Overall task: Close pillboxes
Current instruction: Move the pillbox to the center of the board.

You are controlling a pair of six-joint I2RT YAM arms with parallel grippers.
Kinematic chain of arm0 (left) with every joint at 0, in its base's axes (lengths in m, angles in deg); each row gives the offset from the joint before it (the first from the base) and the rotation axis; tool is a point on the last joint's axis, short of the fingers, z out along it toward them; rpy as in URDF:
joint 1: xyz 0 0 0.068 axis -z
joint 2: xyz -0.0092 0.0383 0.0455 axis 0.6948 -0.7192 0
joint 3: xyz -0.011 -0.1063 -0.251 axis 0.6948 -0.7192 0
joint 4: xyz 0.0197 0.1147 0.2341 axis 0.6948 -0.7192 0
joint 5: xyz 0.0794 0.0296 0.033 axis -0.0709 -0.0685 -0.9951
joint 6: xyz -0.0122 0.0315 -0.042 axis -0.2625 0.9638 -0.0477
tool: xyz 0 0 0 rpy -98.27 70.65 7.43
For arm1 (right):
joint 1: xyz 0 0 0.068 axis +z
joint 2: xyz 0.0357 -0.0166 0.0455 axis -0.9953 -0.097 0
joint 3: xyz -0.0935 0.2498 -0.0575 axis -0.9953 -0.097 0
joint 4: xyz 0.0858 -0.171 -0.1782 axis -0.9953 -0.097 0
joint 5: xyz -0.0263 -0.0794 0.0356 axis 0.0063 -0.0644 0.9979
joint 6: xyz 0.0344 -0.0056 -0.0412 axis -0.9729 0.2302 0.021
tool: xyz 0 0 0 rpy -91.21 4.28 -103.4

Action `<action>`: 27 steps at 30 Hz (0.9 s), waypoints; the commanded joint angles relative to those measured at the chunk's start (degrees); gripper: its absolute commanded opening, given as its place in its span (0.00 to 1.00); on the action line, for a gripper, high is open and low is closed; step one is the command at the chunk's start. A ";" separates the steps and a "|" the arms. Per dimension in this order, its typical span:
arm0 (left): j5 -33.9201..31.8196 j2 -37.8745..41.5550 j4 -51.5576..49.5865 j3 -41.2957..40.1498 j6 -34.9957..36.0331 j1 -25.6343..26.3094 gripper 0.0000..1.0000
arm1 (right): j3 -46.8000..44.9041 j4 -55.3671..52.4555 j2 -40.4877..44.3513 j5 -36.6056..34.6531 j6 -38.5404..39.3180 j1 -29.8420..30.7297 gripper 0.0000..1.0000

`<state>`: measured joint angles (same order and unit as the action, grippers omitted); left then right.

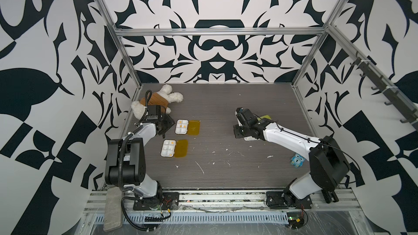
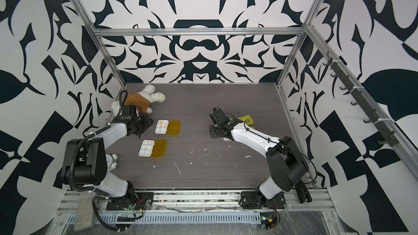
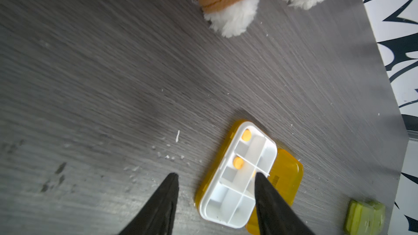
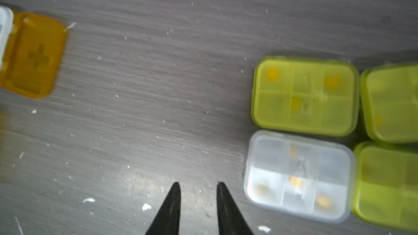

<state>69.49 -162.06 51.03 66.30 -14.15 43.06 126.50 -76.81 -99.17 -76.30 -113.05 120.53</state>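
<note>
Counting lids: four of six look done, two left. Both amber ones lie flat open on the left half of the table (image 1: 226, 109). The far amber pillbox (image 1: 181, 127) and the near amber pillbox (image 1: 168, 148) each show a white tray facing up, lid folded out beside it, a few orange pills (image 3: 246, 135) inside. The three green pillboxes (image 4: 304, 96) and the clear pillbox (image 4: 298, 177) sit packed together by the right arm, lids down.

Left gripper (image 3: 216, 175) hovers at the far amber one, fingers spread and empty. One tip is over bare table and one overlaps the tray; can't tell if it touches. My guess: that lid is next. Right gripper (image 4: 198, 184) has its fingers slightly apart with nothing between them, over bare table just beside the clear box.

Gaps: the right wrist view is blurred, so I can't confirm those four are latched, only that the lids are down. Two green ones are cut off at that view's edge. From above, the right arm covers most of the cluster; only a green corner and an edge of the clear box show.
</note>
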 commanded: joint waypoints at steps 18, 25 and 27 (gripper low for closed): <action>6.03 -8.11 1.47 5.48 3.23 2.30 0.60 | -2.34 4.78 0.72 -0.24 0.37 0.09 0.31; 6.65 -9.47 1.16 6.26 3.71 4.41 0.60 | -2.99 5.15 0.87 -0.41 0.18 0.07 0.31; 5.97 -9.26 0.69 6.01 3.83 4.95 0.59 | -2.82 4.97 0.89 -0.50 0.24 0.04 0.31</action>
<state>74.93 -170.76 52.29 71.75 -10.99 47.36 122.15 -72.74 -98.91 -76.36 -113.05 120.53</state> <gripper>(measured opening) 0.594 0.311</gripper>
